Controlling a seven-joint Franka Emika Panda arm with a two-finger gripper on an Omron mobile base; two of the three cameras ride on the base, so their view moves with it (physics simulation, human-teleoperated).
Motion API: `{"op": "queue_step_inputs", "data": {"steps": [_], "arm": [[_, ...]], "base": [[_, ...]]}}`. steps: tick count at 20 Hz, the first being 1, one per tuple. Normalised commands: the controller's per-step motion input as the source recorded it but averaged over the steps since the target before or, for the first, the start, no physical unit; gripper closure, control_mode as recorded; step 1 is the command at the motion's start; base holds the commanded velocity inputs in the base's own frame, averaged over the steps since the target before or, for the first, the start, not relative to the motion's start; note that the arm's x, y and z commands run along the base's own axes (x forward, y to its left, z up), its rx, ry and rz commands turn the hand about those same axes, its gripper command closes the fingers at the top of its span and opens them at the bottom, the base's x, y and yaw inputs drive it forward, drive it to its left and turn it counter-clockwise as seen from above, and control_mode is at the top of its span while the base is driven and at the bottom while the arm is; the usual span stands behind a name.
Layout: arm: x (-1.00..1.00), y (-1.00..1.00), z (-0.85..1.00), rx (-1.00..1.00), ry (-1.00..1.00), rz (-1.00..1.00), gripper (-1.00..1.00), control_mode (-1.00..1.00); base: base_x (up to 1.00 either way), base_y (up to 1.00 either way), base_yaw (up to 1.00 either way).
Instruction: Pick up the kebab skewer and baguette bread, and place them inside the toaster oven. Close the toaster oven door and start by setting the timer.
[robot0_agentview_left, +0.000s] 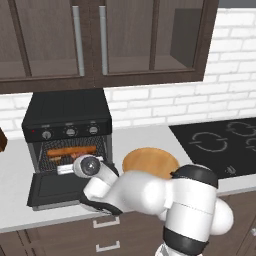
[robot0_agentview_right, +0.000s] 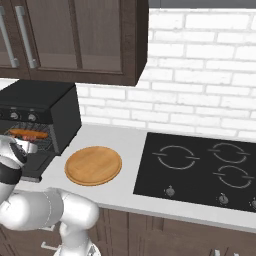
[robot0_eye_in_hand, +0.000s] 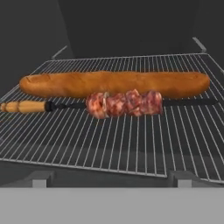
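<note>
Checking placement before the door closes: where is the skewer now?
In the hand view the skewer lies on the oven rack, just in front of and alongside the baguette, its wooden handle pointing left.

Hand camera close before oven rack (robot0_eye_in_hand: 131, 140)

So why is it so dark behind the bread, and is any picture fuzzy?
Hand view: the toaster oven cavity is unlit, yet the baguette bread and kebab skewer on the wire rack look sharp. Left base view: the food is small and slightly soft. Right base view: no glare on the cooktop.
</note>
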Motion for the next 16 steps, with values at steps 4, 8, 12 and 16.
{"op": "queue_step_inputs", "data": {"steps": [4,8,12,16], "arm": [[0.34,0.00,0.00,0.08,-0.12,0.00,-1.00,-1.00],[0.31,0.00,0.00,0.06,-0.13,0.00,-1.00,-1.00],[0.31,0.00,0.02,0.06,-0.12,0.00,-1.00,-1.00],[0.26,0.00,0.02,0.04,-0.04,0.00,-1.00,-1.00]], "base": [[0.00,0.00,0.00],[0.00,0.00,0.00],[0.00,0.00,0.00],[0.00,0.00,0.00]]}}
